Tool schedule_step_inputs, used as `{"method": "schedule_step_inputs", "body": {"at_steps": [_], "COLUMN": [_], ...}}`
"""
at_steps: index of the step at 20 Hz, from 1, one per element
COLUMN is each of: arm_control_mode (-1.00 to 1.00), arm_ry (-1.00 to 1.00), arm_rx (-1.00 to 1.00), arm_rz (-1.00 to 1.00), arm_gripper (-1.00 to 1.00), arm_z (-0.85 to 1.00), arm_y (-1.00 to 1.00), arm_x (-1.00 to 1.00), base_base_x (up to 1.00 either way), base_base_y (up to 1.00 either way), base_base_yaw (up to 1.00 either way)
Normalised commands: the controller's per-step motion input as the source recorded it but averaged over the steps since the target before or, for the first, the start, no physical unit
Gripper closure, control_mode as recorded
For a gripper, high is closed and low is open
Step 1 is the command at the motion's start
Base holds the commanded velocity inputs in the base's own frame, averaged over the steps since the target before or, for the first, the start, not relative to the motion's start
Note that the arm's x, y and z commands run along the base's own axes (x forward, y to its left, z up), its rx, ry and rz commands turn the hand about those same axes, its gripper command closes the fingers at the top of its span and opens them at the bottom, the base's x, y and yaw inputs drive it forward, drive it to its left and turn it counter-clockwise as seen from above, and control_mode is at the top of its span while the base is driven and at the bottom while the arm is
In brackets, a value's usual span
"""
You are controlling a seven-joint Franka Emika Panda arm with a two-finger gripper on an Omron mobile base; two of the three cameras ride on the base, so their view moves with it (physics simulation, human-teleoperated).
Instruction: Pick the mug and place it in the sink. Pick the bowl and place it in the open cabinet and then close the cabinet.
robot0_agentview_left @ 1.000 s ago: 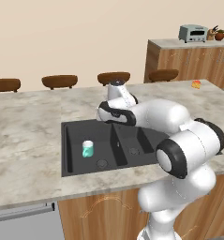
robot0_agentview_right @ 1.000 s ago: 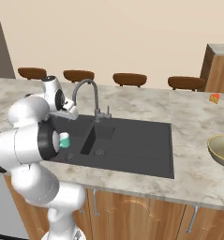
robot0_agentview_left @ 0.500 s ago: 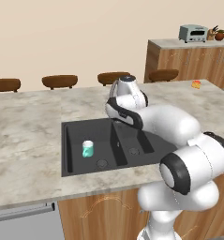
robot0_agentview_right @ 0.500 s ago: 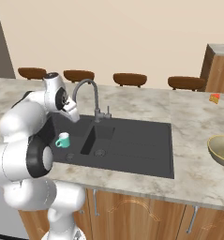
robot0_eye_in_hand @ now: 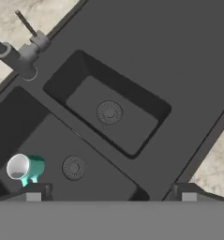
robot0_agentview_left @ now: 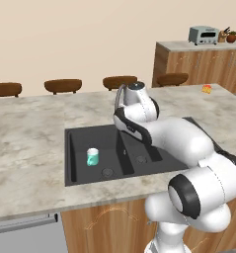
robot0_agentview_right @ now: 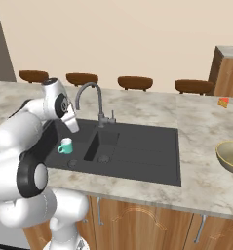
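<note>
Nearest the base, the white arm is seen rising and bending forward over the marble-patterned table [robot0_agentview_left: 30, 143], with its hand raised above the sink [robot0_agentview_right: 137, 156]. In the hand view the pincer [robot0_eye_in_hand: 111, 192] is seen with its two dark tips set wide apart at the bottom of the picture, and nothing is held between them. Below it, the dark grey sink is set into the table, with two basins and a round drain in each. The mug [robot0_agentview_left: 92, 157] is found standing upright in the larger basin, close to that basin's drain; in the hand view the mug [robot0_eye_in_hand: 24, 168] is shown just beside the tip at the left, its white rim turned towards the camera. At the far edge of the sink the curved grey faucet [robot0_agentview_right: 91, 100] is mounted, arching towards the basins. Off to the right on the table, well apart from the sink, the olive-beige bowl [robot0_agentview_right: 231, 157] is seen, partly cut by the picture's edge. Farther along the same side, a small yellow-orange object [robot0_agentview_right: 223, 102] lies on the table. Beyond the table's far edge, a row of brown stools [robot0_agentview_right: 135, 82] is lined up against the beige wall. On a wooden unit at the far right, a toaster oven [robot0_agentview_left: 203, 35] is placed.
</note>
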Motion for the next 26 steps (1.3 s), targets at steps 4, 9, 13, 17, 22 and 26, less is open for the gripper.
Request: {"method": "schedule_step_inputs", "body": {"at_steps": [4,9,13,17,22,26], "arm_control_mode": [-1.00,-1.00,-1.00,-1.00,-1.00,-1.00], "arm_ry": [-0.04,0.00,-0.06,-0.04,0.00,0.01], "arm_rx": [0.08,0.18,0.22,0.24,0.13,-0.04], "arm_rz": [-0.24,-0.18,-0.28,-0.26,-0.09,-0.08], "arm_gripper": [-1.00,-1.00,-1.00,-1.00,-1.00,-1.00], "arm_z": [0.05,0.02,0.00,0.00,0.00,0.08], "arm_y": [-0.16,-0.36,-0.47,-0.36,-0.16,-0.01], "arm_x": [0.00,0.00,0.00,0.00,0.00,0.06], "base_base_x": [0.00,0.00,0.00,0.00,0.00,0.00], "base_base_y": [0.00,0.00,0.00,0.00,0.00,0.00], "base_base_yaw": [0.00,0.00,0.00,0.00,0.00,0.00]}}
